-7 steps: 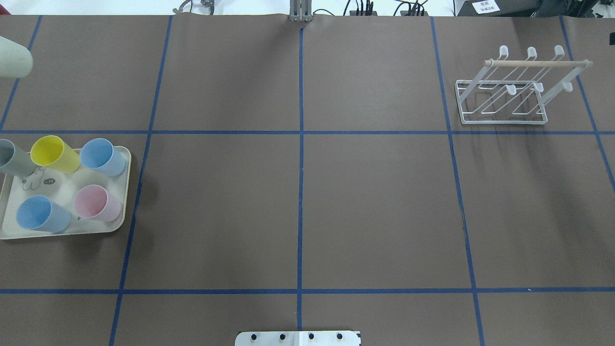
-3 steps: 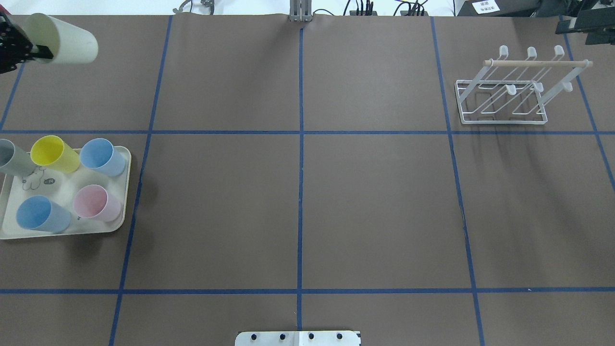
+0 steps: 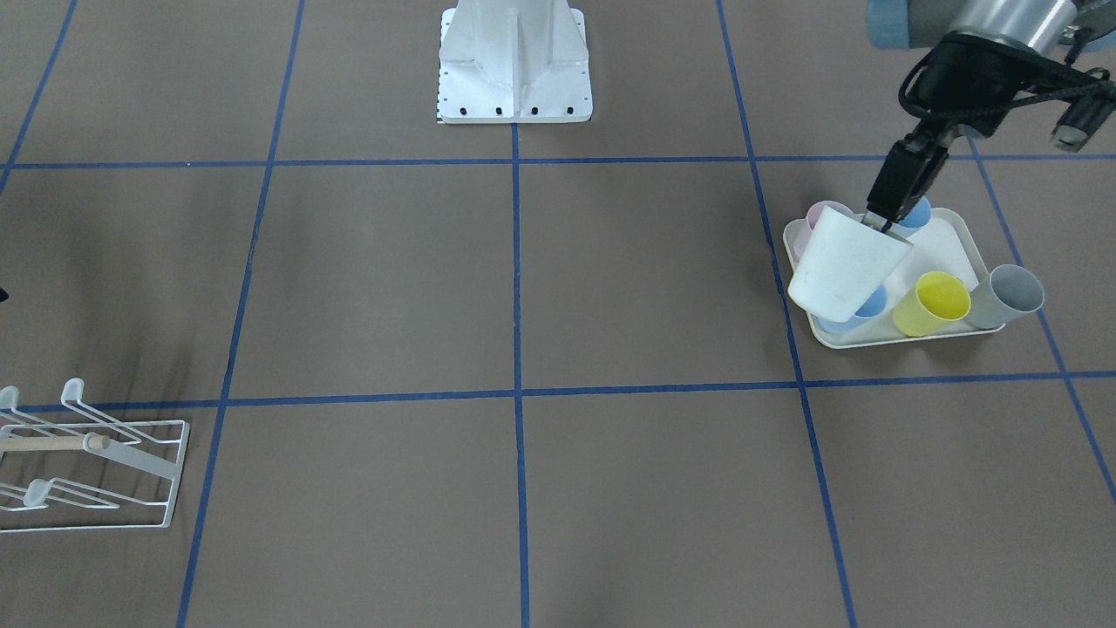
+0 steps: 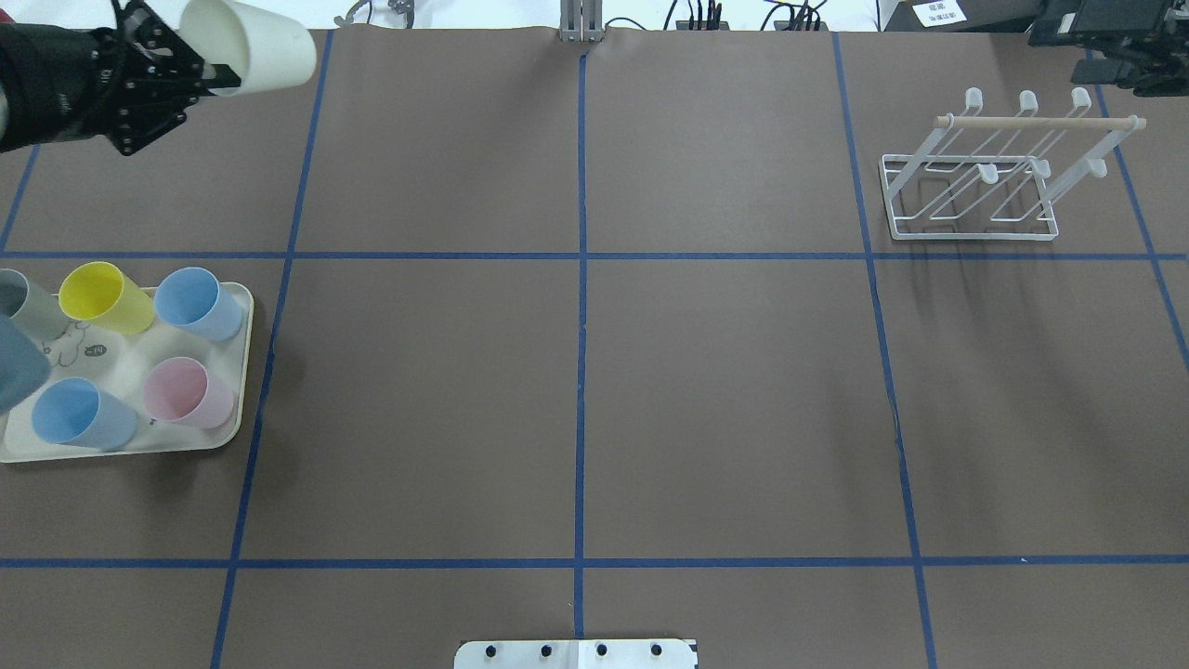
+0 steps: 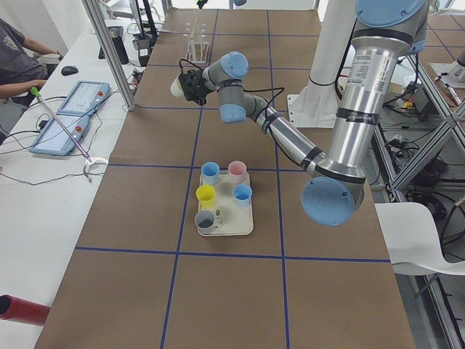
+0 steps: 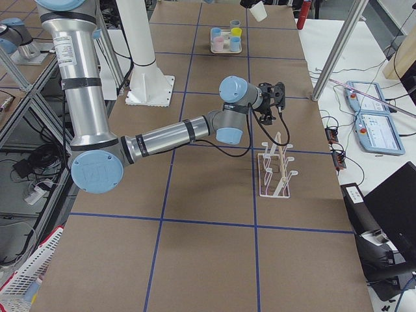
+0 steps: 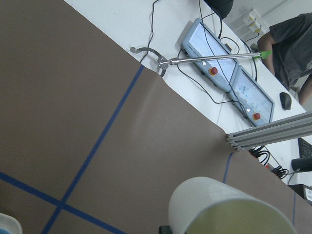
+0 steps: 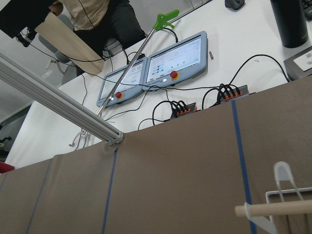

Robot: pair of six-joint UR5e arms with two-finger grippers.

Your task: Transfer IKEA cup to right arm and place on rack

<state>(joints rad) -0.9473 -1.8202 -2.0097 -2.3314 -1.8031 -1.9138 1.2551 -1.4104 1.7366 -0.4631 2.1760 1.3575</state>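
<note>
- Swept in from the far-left corner along the far edge within the last second, bringing the black two-finger left gripper (image 4: 221,82) fully into the overhead view, where only a cup's base showed before.
- Clenched on the rim of the tall white plastic cup (image 4: 255,51), one finger inside the mouth and one outside; carried high above the table, lying sideways, base leading toward the middle of the far edge.
- Edged in too over the far-right corner: black two-finger right gripper (image 6: 276,97), aloft just beyond the small white wire rack (image 4: 985,177); cannot tell whether spread or closed.
- Judged as the carry toward the hand-over: cup lifted, not yet passed across, nothing yet hung on the rack.
- Next, probably: meet over the middle of the table, offer the free base end, close the right gripper on the cup's wall before loosening the left, then go mouth-down onto a prong at the far-right corner.
- Counted six cups: one white in the grip, five upright on the cream rectangular tray (image 4: 121,372) against the left edge, namely two light-blue cups (image 4: 195,305) (image 4: 82,415), one yellow cup (image 4: 104,297), one pink cup (image 4: 189,392), one grey cup (image 4: 23,311).
- Counted also one tray, and one rack with six upturned prongs (image 4: 973,96) and one light wooden dowel (image 4: 1040,122).
- Counted two silver-grey jointed arms: left arm (image 5: 290,138), right arm (image 6: 162,136).
</note>
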